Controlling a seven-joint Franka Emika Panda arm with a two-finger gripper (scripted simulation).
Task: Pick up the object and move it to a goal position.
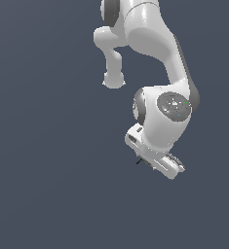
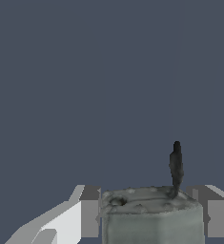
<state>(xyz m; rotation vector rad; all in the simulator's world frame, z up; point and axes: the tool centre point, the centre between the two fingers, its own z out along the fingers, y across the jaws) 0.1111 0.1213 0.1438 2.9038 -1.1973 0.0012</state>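
Status of grasp: in the wrist view the object (image 2: 149,214), a grey blocky item with a thin dark stub (image 2: 176,164) rising from one corner of its upper face, sits squarely between the two fingers (image 2: 87,214) of the pincer (image 2: 149,217). Both fingers stand hard against its sides with no gap showing, so the pincer is judged to be clamped on the object.

Status of lift: the wrist view shows only flat blue-grey background beyond the object, with no surface detail or shadow. In the exterior view the arm (image 1: 155,53) is folded down with the pincer (image 1: 152,163) at its lower end, and a small dark sliver (image 1: 139,160) pokes out beside it on the exterior view's left, probably the stub. Whether the object is off the counter cannot be told with confidence, since no contact shadow or edge is visible.

Remaining work: pickup appears done. The carry to the goal is judged outstanding. No goal marker shows in either view, so distance left cannot be assessed.

Orientation: the object's body is too cropped to give its long axis. The stub is the clear directional feature; it runs away from the pincer's palm, roughly parallel to the fingers, leaning slightly.
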